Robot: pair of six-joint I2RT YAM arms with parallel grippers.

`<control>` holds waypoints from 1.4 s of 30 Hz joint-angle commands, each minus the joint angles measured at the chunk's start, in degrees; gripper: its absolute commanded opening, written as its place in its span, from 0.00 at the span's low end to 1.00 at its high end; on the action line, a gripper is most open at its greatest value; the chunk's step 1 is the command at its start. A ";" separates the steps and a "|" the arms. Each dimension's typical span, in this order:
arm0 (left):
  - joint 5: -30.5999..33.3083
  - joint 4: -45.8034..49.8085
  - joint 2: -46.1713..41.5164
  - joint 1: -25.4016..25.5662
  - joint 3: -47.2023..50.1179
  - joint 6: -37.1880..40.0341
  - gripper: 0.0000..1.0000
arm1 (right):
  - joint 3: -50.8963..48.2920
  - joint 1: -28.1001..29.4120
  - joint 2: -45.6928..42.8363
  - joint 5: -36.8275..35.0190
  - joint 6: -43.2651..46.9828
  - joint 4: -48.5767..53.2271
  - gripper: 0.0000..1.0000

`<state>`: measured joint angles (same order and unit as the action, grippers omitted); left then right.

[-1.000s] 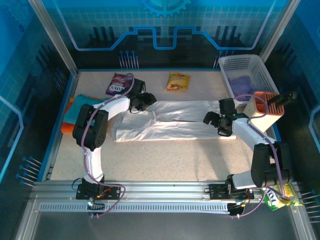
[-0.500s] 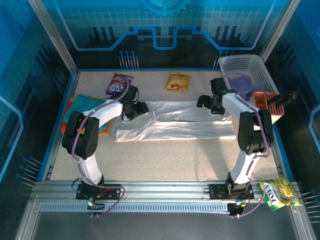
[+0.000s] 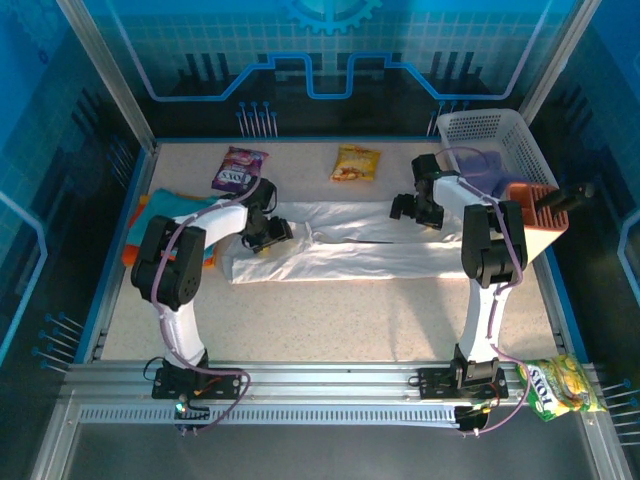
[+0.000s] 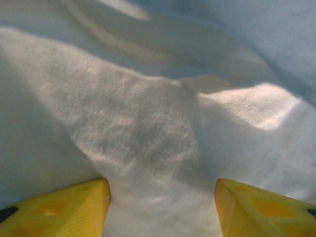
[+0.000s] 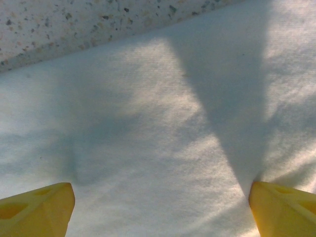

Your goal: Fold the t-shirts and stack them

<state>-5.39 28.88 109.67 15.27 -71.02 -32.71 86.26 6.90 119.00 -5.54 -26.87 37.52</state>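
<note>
White t-shirt (image 3: 350,250) lies folded into a long band across the table (image 3: 330,310); your left gripper (image 3: 268,232) and right gripper (image 3: 413,207) both stand released over its opposite ends, jaws parted, likely placed to pinch for the next fold.

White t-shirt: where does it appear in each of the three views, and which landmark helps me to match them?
Top view: the white t-shirt lies as a long band across the middle of the table.
Left wrist view: wrinkled, beyond the left tool, stitched hem at right.
Right wrist view: smooth, beyond the right tool, lower part.
Shared landmark: the speckled table past the shirt's far edge, top and right wrist views.
</note>
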 commanded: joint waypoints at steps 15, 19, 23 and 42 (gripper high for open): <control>-2.50 8.65 9.66 1.58 -14.00 5.54 0.56 | -0.11 4.22 -0.08 7.90 -0.14 10.44 0.78; -3.53 10.80 12.89 2.48 -18.46 6.16 0.55 | -4.55 7.50 -2.89 10.15 -1.18 9.50 0.79; -4.06 11.83 14.98 3.01 -21.97 6.49 0.55 | -9.61 10.92 -5.92 12.21 -3.22 7.88 0.80; -5.59 28.89 37.19 3.50 -62.44 11.46 0.53 | -29.57 34.50 -20.17 21.01 -38.05 -17.99 0.84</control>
<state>-9.13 52.51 143.46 18.55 -127.57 -23.35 57.95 38.41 99.31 12.38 -54.83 25.91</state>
